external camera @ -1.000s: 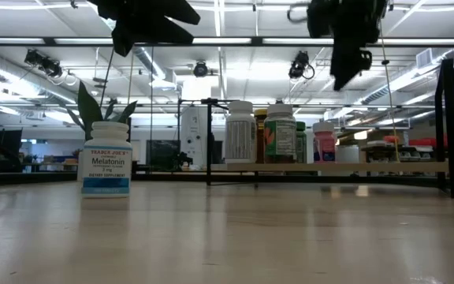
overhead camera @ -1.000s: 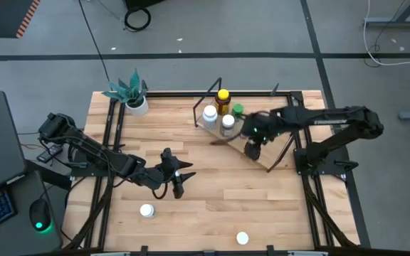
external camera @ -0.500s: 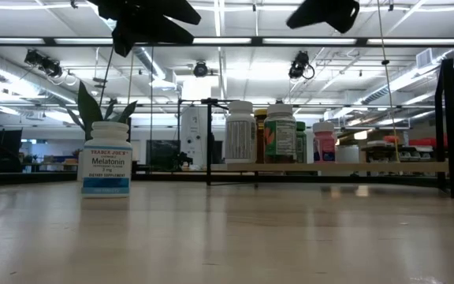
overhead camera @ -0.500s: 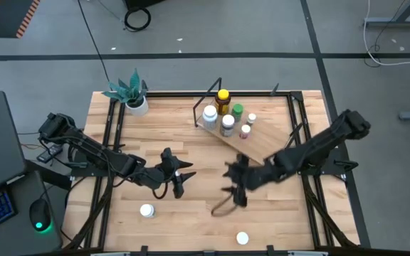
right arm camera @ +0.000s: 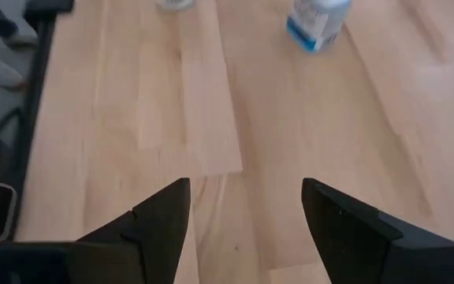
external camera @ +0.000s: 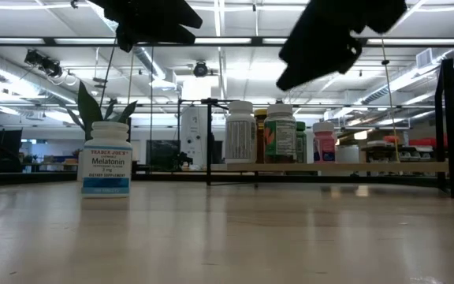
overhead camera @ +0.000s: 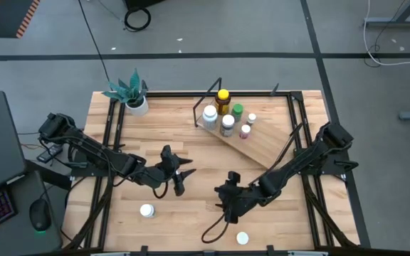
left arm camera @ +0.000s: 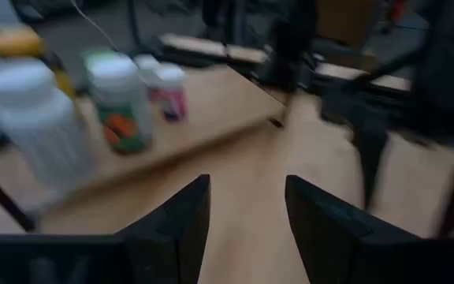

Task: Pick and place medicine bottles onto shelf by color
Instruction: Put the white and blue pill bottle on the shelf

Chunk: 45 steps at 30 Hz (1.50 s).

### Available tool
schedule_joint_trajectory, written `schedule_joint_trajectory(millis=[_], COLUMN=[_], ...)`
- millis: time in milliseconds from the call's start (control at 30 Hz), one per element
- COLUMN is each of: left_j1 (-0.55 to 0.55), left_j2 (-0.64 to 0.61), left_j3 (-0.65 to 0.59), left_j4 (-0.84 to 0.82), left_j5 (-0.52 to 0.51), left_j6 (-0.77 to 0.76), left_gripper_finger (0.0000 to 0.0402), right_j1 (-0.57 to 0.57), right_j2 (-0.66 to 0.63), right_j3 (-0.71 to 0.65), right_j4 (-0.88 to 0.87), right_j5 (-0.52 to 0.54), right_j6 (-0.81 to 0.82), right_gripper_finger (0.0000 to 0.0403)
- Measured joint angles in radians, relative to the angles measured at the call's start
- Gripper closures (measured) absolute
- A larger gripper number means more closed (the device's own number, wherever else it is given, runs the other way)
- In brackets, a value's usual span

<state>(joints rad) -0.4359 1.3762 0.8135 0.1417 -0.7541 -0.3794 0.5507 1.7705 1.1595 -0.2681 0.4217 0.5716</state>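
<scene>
Wooden tabletop (overhead camera: 205, 171) lies under the spread, empty right pincer (overhead camera: 228, 203), which risks toppling the near-edge bottle (overhead camera: 242, 238) if it descends off-centre.

Six bottles (overhead camera: 223, 114) on shelf (overhead camera: 262, 147)

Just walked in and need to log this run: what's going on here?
A two-arm robot is sorting medicine bottles onto a tilted wooden shelf. Six bottles stand there already; two white-capped bottles wait on the near tabletop. The right gripper is open and empty above the near table, close to one loose bottle. The left gripper hangs open over the table's middle, holding nothing.
</scene>
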Motion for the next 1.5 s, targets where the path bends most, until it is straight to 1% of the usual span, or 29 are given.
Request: schedule_joint_trajectory(millis=[67, 133, 167, 200, 300, 333, 367, 433, 500, 567, 633, 700, 733, 767, 833, 900, 1000, 1067, 1100, 1167, 1300, 1400, 1500], left_j1=[0.017, 0.045, 0.058, 0.068, 0.091, 0.095, 0.099, 0.108, 0.123, 0.138, 0.154, 0.169, 0.174, 0.177, 0.179, 0.173, 0.188, 0.192, 0.193, 0.192, 0.189, 0.185, 0.174], left_j2=[0.000, 0.000, -0.001, -0.002, -0.004, -0.004, -0.004, -0.002, 0.026, 0.053, 0.065, 0.068, 0.069, 0.070, 0.070, 0.073, 0.099, 0.128, 0.149, 0.204, 0.280, 0.294, 0.290], left_j3=[0.000, 0.000, 0.000, 0.000, 0.006, 0.027, 0.063, 0.166, 0.286, 0.385, 0.462, 0.505, 0.513, 0.516, 0.517, 0.517, 0.518, 0.518, 0.518, 0.517, 0.516, 0.516, 0.517], left_j4=[0.026, 0.053, 0.055, 0.052, 0.007, -0.054, -0.151, -0.426, -0.697, -0.893, -0.989, -1.054, -1.080, -1.088, -1.098, -1.114, -1.129, -1.171, -1.200, -1.271, -1.362, -1.352, -1.341], left_j5=[-0.041, -0.051, -0.030, 0.012, 0.161, 0.194, 0.222, 0.256, 0.272, 0.311, 0.385, 0.491, 0.527, 0.538, 0.541, 0.532, 0.534, 0.531, 0.527, 0.518, 0.568, 0.625, 0.635], left_j6=[0.055, 0.071, 0.050, 0.033, 0.022, 0.011, -0.006, -0.041, -0.086, -0.116, -0.133, -0.145, -0.176, -0.221, -0.294, -0.304, -0.306, -0.309, -0.309, -0.310, -0.317, -0.334, -0.371], left_gripper_finger=[0.0230, 0.0230, 0.0230, 0.0230, 0.0230, 0.0230, 0.0230, 0.0230, 0.0230, 0.0230, 0.0230, 0.0230, 0.0230, 0.0230, 0.0224, 0.0209, 0.0172, 0.0142, 0.0128, 0.0101, 0.0059, 0.0045, 0.0044], right_j1=[0.000, -0.001, -0.005, -0.010, -0.017, -0.017, -0.016, -0.016, -0.020, -0.029, -0.039, -0.052, -0.057, -0.065, -0.079, -0.089, -0.083, -0.063, -0.052, -0.028, -0.002, 0.011, 0.019], right_j2=[0.021, 0.031, 0.031, 0.030, 0.022, 0.022, 0.022, 0.022, 0.022, 0.022, 0.015, -0.002, -0.014, -0.026, -0.054, -0.086, -0.113, -0.119, -0.120, -0.119, -0.109, -0.111, -0.111], right_j3=[0.000, 0.000, 0.000, 0.000, 0.000, 0.000, 0.000, 0.000, 0.000, 0.000, 0.000, 0.000, 0.000, 0.000, 0.000, 0.000, -0.005, -0.015, -0.021, -0.042, -0.048, -0.047, -0.047], right_j4=[0.019, 0.035, 0.041, 0.053, 0.042, 0.048, 0.049, 0.047, 0.034, 0.029, 0.026, 0.033, 0.036, 0.039, 0.046, 0.021, -0.002, 0.011, 0.027, 0.067, 0.112, 0.122, 0.121], right_j5=[-0.001, -0.004, -0.004, -0.006, -0.027, -0.025, -0.020, -0.033, -0.034, -0.036, -0.061, -0.079, -0.079, -0.081, -0.092, -0.104, -0.097, -0.070, -0.042, -0.019, -0.023, -0.026, -0.026], right_j6=[-0.002, -0.024, -0.045, -0.058, -0.103, -0.126, -0.150, -0.200, -0.231, -0.244, -0.281, -0.318, -0.325, -0.338, -0.369, -0.343, -0.271, -0.255, -0.236, -0.184, -0.181, -0.178, -0.178], right_gripper_finger=[0.0152, 0.0152, 0.0152, 0.0152, 0.0152, 0.0152, 0.0152, 0.0152, 0.0152, 0.0152, 0.0152, 0.0152, 0.0152, 0.0152, 0.0151, 0.0151, 0.0151, 0.0151, 0.0151, 0.0151, 0.0151, 0.0151, 0.0151])
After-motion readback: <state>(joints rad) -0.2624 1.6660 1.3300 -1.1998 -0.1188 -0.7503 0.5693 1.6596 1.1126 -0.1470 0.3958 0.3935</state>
